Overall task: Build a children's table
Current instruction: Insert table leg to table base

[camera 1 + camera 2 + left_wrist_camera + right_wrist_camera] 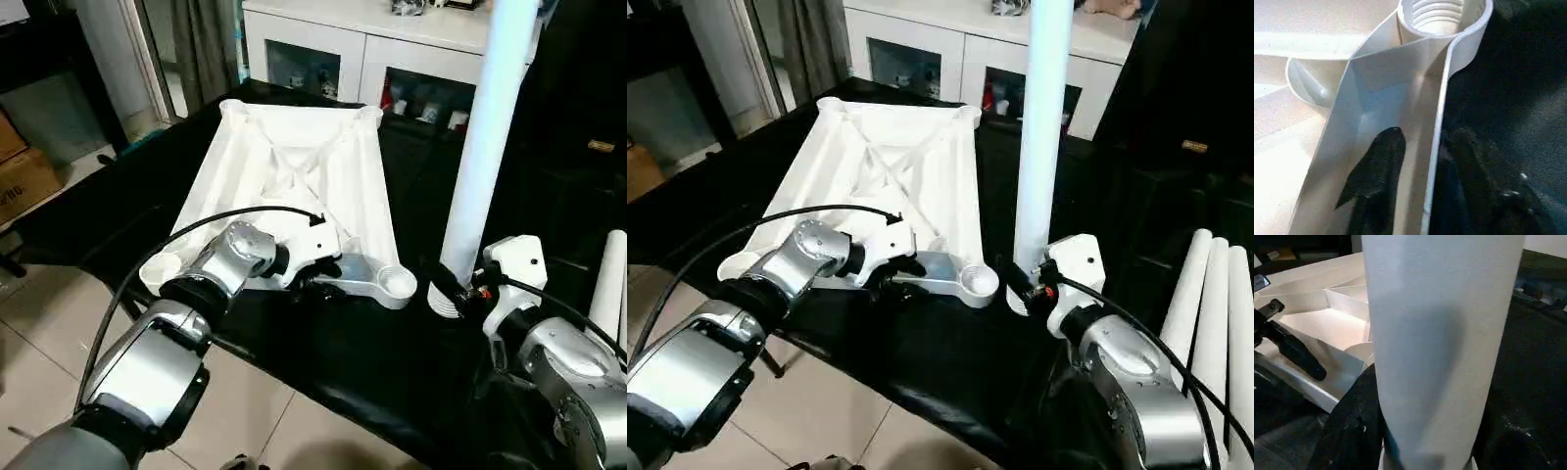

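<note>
- Where the left claw [315, 285] meets the tabletop [294, 176], its black fingers [1376, 176] straddle the near rim wall, one inside, one outside; whether they pinch it, cannot tell.
- Right claw [1019, 284] grips one white leg [1040, 137] near its foot, upright above the black-clothed desk [921, 343], just beside the near right socket [978, 281].
- Tabletop lies ribbed side up; four corner sockets.
- Three spare legs [1205, 294] lie together at right.
- No readable writing.

Home room: white glass-door sideboard [362, 59], tiled floor [59, 362].
</note>
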You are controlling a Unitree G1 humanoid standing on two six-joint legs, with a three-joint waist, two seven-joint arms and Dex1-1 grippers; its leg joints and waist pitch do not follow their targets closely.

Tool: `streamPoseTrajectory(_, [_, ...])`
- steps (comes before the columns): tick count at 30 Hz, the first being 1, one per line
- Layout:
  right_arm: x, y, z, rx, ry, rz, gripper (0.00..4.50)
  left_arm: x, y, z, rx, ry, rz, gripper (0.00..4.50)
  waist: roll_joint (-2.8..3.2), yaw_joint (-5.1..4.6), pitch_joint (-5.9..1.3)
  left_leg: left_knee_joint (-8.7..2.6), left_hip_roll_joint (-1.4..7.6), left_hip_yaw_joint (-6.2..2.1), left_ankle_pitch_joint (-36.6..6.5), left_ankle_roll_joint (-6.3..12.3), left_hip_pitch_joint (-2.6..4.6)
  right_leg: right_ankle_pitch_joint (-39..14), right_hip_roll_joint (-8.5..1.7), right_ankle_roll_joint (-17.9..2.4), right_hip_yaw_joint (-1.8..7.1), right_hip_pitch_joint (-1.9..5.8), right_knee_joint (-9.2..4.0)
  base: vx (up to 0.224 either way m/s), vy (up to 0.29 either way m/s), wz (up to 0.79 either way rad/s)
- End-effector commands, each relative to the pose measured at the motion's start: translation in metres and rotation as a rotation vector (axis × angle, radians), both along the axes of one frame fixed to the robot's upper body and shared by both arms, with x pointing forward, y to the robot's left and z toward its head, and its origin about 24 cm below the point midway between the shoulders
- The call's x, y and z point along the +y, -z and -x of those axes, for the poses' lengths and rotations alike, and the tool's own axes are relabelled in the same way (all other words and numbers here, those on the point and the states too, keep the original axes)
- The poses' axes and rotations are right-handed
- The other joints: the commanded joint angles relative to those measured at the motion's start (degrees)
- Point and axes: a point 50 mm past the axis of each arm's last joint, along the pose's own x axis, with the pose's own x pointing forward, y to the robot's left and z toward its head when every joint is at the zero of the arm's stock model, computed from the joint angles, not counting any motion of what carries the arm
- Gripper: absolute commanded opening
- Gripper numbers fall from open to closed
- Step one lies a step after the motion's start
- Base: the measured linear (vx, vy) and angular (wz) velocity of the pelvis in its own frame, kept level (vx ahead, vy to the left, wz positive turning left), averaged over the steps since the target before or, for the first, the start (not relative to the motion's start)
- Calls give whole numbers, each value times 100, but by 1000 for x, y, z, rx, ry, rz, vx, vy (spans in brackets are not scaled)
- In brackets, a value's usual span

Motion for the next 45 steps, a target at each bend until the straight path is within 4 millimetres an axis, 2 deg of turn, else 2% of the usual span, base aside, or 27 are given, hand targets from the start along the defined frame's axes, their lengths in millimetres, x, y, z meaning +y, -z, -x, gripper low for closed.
streamPoseTrajectory(1, [-4, -5, 2, -15, 17, 17, 192, -2, -4, -3, -30, 3, -13, 162, -12, -29, -377, -400, 356, -158, -1114, 256, 102, -760, -557, -1272, 334, 280, -490, 0, 0, 0])
streamPoseTrajectory(4, [-3, -5, 2, -14, 15, 17, 192, -1, -3, -3, -26, -2, -11, 150, -11, -28, -380, -399, 361, -161, -1061, 301, 103, -713, -558, -1289, 331, 280, -484, 0, 0, 0])
streamPoseTrajectory(5, [-3, -5, 2, -13, 14, 17, 192, -1, -3, -3, -39, -2, -22, 117, -9, -33, -374, -400, 362, -159, -1085, 306, 101, -727, -553, -1293, 330, 275, -490, 0, 0, 0])
streamPoseTrajectory(8, [-2, -4, 1, -11, 10, 18, 192, 0, -2, -3, -36, 1, -20, 109, -19, -34, -369, -405, 356, -159, -1115, 298, 102, -826, -560, -1274, 331, 278, -497, 0, 0, 0])
streamPoseTrajectory(9, [-1, -4, 1, -11, 9, 19, 192, 0, -2, -3, -31, 3, -14, 103, -40, -38, -367, -406, 357, -154, -1123, 301, 100, -853, -561, -1269, 331, 276, -504, 0, 0, 0])
streamPoseTrajectory(13, [1, -4, 1, -11, 1, 16, 192, 0, -2, -2, -13, -2, 9, 69, -41, -36, -360, -407, 359, -155, -1119, 310, 100, -998, -570, -1236, 332, 266, -511, 0, 0, 0])
streamPoseTrajectory(14, [1, -4, 1, -10, 0, 17, 192, 0, -3, -3, -9, -6, 26, 59, -68, -39, -359, -407, 357, -153, -1126, 317, 101, -1024, -572, -1228, 330, 266, -517, 0, 0, 0])
streamPoseTrajectory(16, [2, -3, 0, -8, -10, 33, 192, -1, -3, -2, 1, -5, 29, 41, -58, -44, -359, -409, 358, -157, -1105, 324, 95, -1046, -571, -1215, 329, 266, -511, 0, 0, 0])
streamPoseTrajectory(22, [5, -4, -2, -12, -15, 3, 192, -1, -3, 0, 28, 17, 49, 4, -69, -110, -382, -394, 350, -157, -863, 445, 58, -538, -579, -1342, 325, 299, -459, 0, 0, 0])
streamPoseTrajectory(23, [5, -4, -2, -10, -16, -8, 192, -1, -2, 1, 39, 25, 53, 4, -83, -125, -378, -388, 343, -153, -849, 485, 57, -530, -580, -1361, 321, 300, -465, 0, 0, 0])
streamPoseTrajectory(24, [6, -5, -2, -4, -27, -26, 192, -1, -2, 2, 59, 42, 62, 4, -48, -126, -374, -387, 341, -153, -855, 493, 61, -560, -581, -1368, 321, 293, -469, 0, 0, 0])
streamPoseTrajectory(27, [11, -5, -2, 24, -103, -75, 192, -2, 1, 8, 118, 63, 109, 1, -48, -129, -368, -391, 361, -148, -923, 504, 80, -714, -580, -1390, 327, 283, -489, 0, 0, 0])
streamPoseTrajectory(28, [15, -5, -1, 38, -149, -87, 191, -2, 5, 12, 139, 62, 135, 0, -23, -123, -363, -396, 373, -152, -933, 504, 77, -694, -581, -1432, 329, 286, -483, 0, 0, 0])
streamPoseTrajectory(31, [25, -7, -5, 66, -244, -134, 191, 0, 20, 25, 168, 52, 167, 0, -76, -134, -373, -397, 390, -144, -923, 554, 87, -682, -586, -1489, 322, 292, -458, 0, 0, 0])
streamPoseTrajectory(32, [26, -7, -7, 77, -257, -146, 191, 1, 23, 29, 173, 57, 168, 0, -106, -131, -369, -391, 384, -143, -864, 589, 63, -801, -601, -1459, 319, 303, -442, 0, 0, 0])
streamPoseTrajectory(33, [27, -6, -7, 82, -263, -151, 191, 2, 24, 30, 175, 61, 168, 0, -94, -142, -338, -399, 374, -127, -895, 590, 61, -986, -590, -1403, 319, 271, -486, 0, 0, 0])
streamPoseTrajectory(34, [28, -6, -9, 91, -276, -152, 191, 2, 25, 33, 176, 65, 168, 0, -129, -140, -346, -387, 364, -115, -969, 550, 79, -1299, -584, -1289, 321, 255, -514, 0, 0, 0])
streamPoseTrajectory(36, [31, -4, -11, 97, -293, -143, 191, 2, 26, 35, 170, 68, 170, 0, -99, -130, -328, -395, 357, -111, -1041, 476, 86, -1681, -576, -1139, 325, 227, -554, 0, 0, 0])
streamPoseTrajectory(37, [31, -4, -13, 98, -293, -138, 191, 2, 25, 35, 168, 63, 178, 0, -176, -129, -324, -403, 355, -115, -1122, 423, 92, -1985, -588, -1026, 320, 220, -566, 0, 0, 0])
streamPoseTrajectory(38, [32, -3, -16, 98, -290, -139, 191, 2, 24, 35, 158, 49, 189, 0, -157, -121, -327, -408, 357, -129, -1113, 368, 92, -2163, -600, -944, 317, 211, -568, 0, 0, 0])
streamPoseTrajectory(39, [33, -3, -16, 98, -289, -139, 191, 2, 24, 35, 157, 47, 190, 0, -148, -132, -327, -412, 351, -128, -1107, 354, 86, -2193, -587, -911, 315, 204, -576, 0, 0, 0])
streamPoseTrajectory(41, [35, 0, -19, 105, -297, -137, 191, 2, 22, 34, 143, 38, 195, 0, -198, -142, -327, -426, 354, -126, -1115, 344, 76, -2182, -582, -813, 318, 196, -583, 0, 0, 0])
streamPoseTrajectory(42, [35, 1, -21, 104, -292, -131, 191, 2, 21, 35, 130, 39, 199, 0, -205, -140, -329, -428, 353, -130, -1088, 350, 71, -2150, -587, -814, 316, 198, -571, 0, 0, 0])
streamPoseTrajectory(43, [35, 3, -23, 103, -289, -125, 191, 3, 19, 35, 113, 36, 206, 0, -203, -147, -334, -429, 355, -130, -1066, 348, 66, -2104, -593, -820, 314, 190, -563, 0, 0, 0])
streamPoseTrajectory(44, [34, 3, -25, 101, -281, -132, 191, 3, 16, 36, 93, 20, 227, 0, -173, -148, -348, -431, 374, -140, -1016, 330, 62, -1951, -608, -862, 318, 199, -535, 0, 0, 0])
streamPoseTrajectory(45, [34, 3, -25, 100, -280, -136, 191, 3, 16, 36, 89, 15, 232, 0, -177, -164, -347, -430, 370, -135, -973, 351, 47, -1859, -599, -886, 315, 202, -532, 0, 0, 0])
